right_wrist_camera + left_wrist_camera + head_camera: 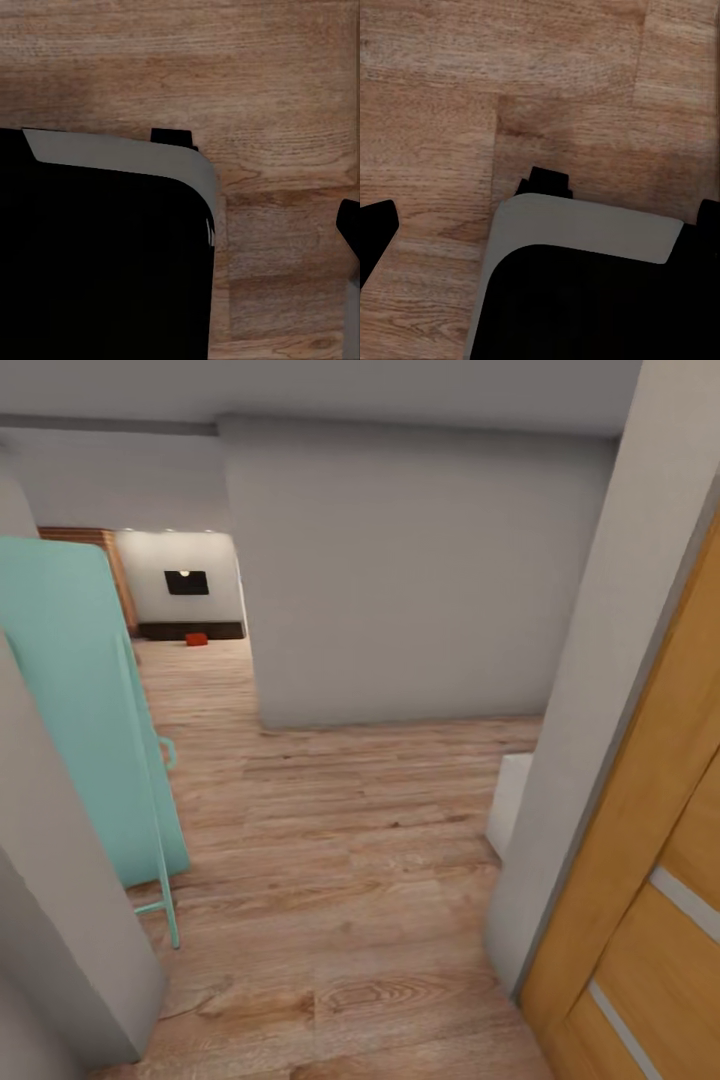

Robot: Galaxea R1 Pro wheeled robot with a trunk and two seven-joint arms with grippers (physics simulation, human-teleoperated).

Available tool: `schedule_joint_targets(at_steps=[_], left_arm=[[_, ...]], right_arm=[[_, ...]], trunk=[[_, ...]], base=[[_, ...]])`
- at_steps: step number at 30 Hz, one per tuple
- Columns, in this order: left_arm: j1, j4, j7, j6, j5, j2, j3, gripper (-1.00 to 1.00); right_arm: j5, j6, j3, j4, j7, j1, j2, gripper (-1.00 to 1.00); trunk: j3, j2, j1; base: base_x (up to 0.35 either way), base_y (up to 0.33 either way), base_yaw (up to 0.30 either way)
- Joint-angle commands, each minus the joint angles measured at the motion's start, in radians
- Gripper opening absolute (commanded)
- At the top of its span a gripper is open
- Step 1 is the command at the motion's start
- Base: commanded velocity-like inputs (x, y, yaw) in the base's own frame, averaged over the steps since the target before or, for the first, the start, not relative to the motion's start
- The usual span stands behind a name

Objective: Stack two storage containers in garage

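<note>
Far down the hallway, one small orange-red storage container (pixel 195 639) sits on the light wood floor of the living room, below a black wall TV (pixel 187 582). It is too distant to make out detail. In the left wrist view my left gripper (pixel 542 221) points down at the plank floor. Its dark fingertips (pixel 375 232) stand wide apart at the picture's edges, open and holding nothing. My right gripper (pixel 180 225) also hangs over the floor. One fingertip (pixel 349 225) shows at the edge, with nothing held.
A teal standing panel on thin legs (pixel 90 730) leans at the left of the passage. A grey wall corner (pixel 400 580) stands ahead. An orange wooden door (pixel 650 880) and a grey door jamb (pixel 590 740) close the right side. My black, grey-edged base (pixel 585 225) is below.
</note>
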Motion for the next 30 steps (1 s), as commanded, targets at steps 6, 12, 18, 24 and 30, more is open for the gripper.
schedule_joint_targets(at_steps=[6, 12, 18, 24, 30], left_arm=[[-0.001, 0.001, 0.001, -0.003, 0.004, 0.0, -0.001, 1.0], [-0.001, 0.001, 0.0, -0.003, 0.003, 0.0, -0.001, 1.0], [-0.001, 0.001, -0.001, -0.004, 0.002, -0.001, -0.001, 1.0], [-0.001, 0.001, -0.001, -0.004, 0.0, -0.001, -0.001, 1.0], [-0.001, 0.001, -0.001, -0.003, -0.001, -0.001, -0.001, 1.0]], right_arm=[[-0.008, -0.005, 0.008, 0.003, -0.002, -0.001, 0.0, 1.0], [-0.008, -0.005, 0.008, 0.003, -0.002, -0.001, 0.0, 1.0], [-0.008, -0.005, 0.008, 0.003, -0.002, -0.001, 0.0, 1.0], [-0.008, -0.005, 0.008, 0.003, -0.002, -0.001, 0.0, 1.0], [-0.008, -0.005, 0.008, 0.003, -0.002, -0.001, 0.0, 1.0]], trunk=[[-0.001, 0.0, 0.001], [-0.001, 0.0, 0.001], [-0.001, 0.0, 0.001], [-0.001, 0.0, 0.001], [-0.001, 0.0, 0.001]], base=[[0.322, 0.0, 0.0], [0.322, 0.0, 0.0], [0.322, 0.0, 0.0], [0.322, 0.0, 0.0], [0.322, 0.0, 0.0]])
